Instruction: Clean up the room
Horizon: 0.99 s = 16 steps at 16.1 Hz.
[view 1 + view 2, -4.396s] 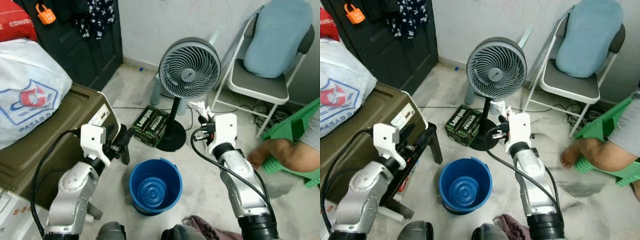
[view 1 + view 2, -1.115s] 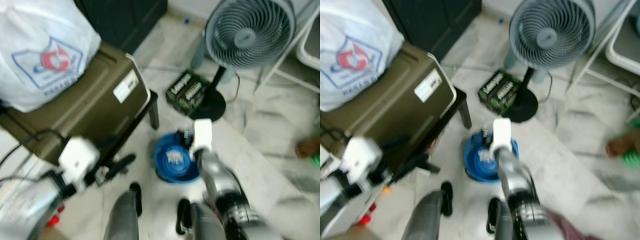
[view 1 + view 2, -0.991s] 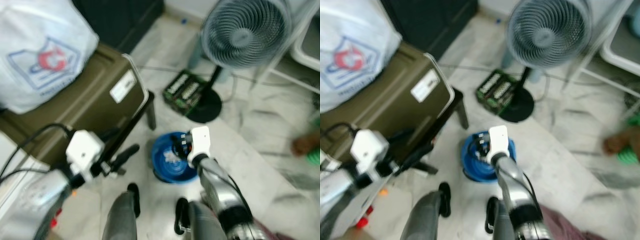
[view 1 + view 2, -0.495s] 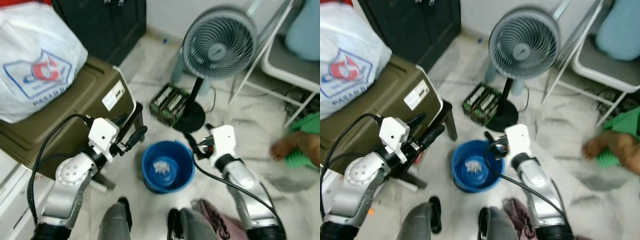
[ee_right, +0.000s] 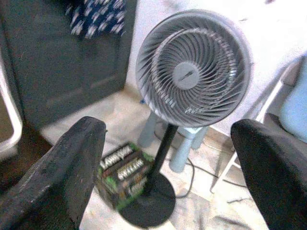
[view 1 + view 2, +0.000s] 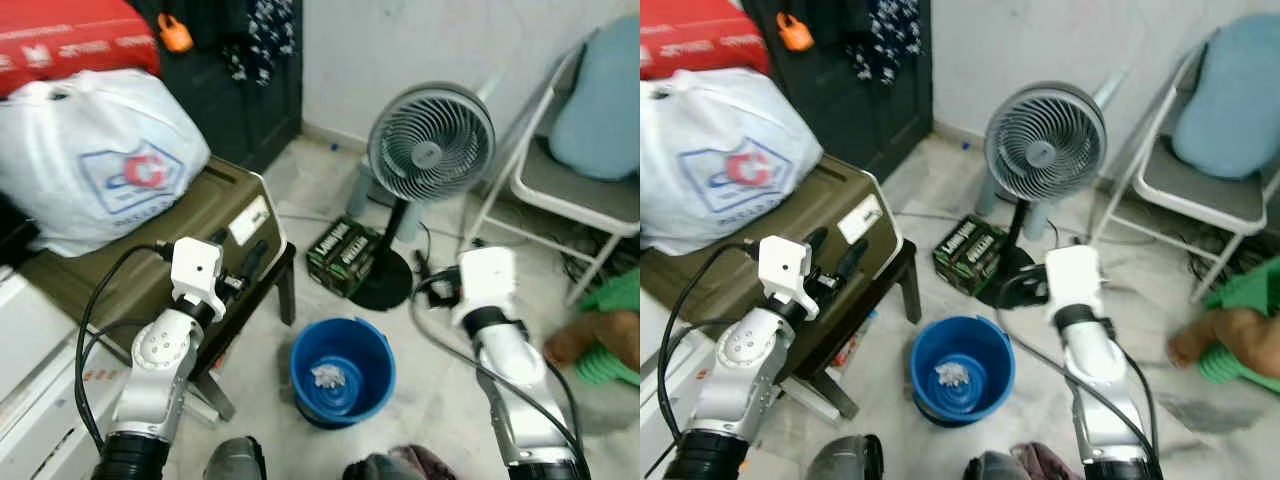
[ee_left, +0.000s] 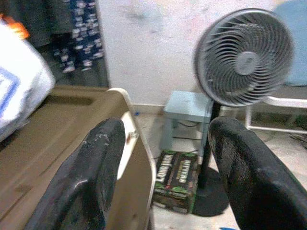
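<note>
**Blue bucket held the scrap; both claws stood empty among cords and clutter**

Olive-drab plastic lay directly under the left claw (image 6: 252,262), which hovered with its fingers spread and nothing between them over the corner of the storage trunk (image 6: 150,245). Behind that claw a white plastic bag (image 6: 95,155) sat on the trunk lid, and a red box (image 6: 70,42) beyond it. A careless sweep of this arm could, in my judgement, catch the bag and drag it off the trunk, or knock the claw against the lid's raised edge.

Below and between the two claws stood the blue bucket (image 6: 343,371) on the marble floor (image 6: 440,385), with a small crumpled white scrap (image 6: 328,376) resting at its bottom. The bucket looked light; a foot or a lowering arm could tip it and spill the scrap.

Ahead of both claws lay a dark green carton (image 6: 342,255), touching the round base of the standing fan (image 6: 430,145). Reaching for the carton risked nudging the fan's pole and toppling it.

The right claw (image 6: 425,270) hung wide apart and empty, just beside the fan's base, where black cords (image 6: 432,300) ran across the floor; snagging one seemed the likeliest mishap. Beyond it stood a folding chair (image 6: 560,185) with a blue cushion (image 6: 600,95), and well to its right a person's bare foot (image 6: 570,345), which any wide swing should avoid.
</note>
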### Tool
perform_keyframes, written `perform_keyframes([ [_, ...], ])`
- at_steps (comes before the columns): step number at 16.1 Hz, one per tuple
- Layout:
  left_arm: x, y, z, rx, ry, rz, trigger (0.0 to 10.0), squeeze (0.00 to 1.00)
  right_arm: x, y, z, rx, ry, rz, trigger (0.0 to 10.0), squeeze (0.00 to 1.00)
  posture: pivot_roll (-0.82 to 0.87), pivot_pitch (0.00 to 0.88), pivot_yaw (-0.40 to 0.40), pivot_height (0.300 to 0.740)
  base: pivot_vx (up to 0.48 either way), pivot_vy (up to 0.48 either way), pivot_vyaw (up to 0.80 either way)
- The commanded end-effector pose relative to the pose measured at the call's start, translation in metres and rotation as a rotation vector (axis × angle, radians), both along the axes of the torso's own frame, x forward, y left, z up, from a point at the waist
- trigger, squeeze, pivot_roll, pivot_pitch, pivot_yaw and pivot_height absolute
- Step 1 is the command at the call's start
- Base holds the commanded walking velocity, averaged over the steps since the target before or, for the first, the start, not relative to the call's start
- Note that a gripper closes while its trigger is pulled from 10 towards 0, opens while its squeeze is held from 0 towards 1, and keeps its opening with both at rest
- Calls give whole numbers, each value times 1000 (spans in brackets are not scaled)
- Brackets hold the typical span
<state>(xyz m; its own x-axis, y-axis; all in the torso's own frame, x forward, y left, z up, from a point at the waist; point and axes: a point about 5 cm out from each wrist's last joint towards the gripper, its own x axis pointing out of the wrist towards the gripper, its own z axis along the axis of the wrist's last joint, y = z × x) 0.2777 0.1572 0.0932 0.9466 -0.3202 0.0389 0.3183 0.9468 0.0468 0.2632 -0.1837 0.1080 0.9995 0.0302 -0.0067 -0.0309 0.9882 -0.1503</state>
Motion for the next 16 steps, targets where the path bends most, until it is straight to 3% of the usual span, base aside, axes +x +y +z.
perform_keyframes([
  [1,-1,3,-3,-23,19,35,10000,0,-1,-4,7,52,-18,-17,10000,0,-95,0,-3,740,0,0,0],
  [2,-2,2,-5,-29,24,36,10000,0,1,-1,9,119,-7,-16,10000,0,-94,4,-9,740,0,0,0],
  [5,-5,4,-5,-13,21,75,10000,0,-4,9,10,9,-33,41,10000,0,-78,25,-20,740,0,0,0],
  [7,-5,7,-3,23,9,97,10000,0,-1,16,11,24,-35,98,10000,0,-69,39,-19,740,0,0,800],
  [13,-7,14,-7,34,53,160,10000,0,0,19,16,55,-34,124,10000,0,-69,69,-18,740,0,0,799],
  [16,-4,14,-5,52,40,176,10000,0,-4,30,15,88,-23,186,10000,0,-61,81,-26,740,0,0,800],
])
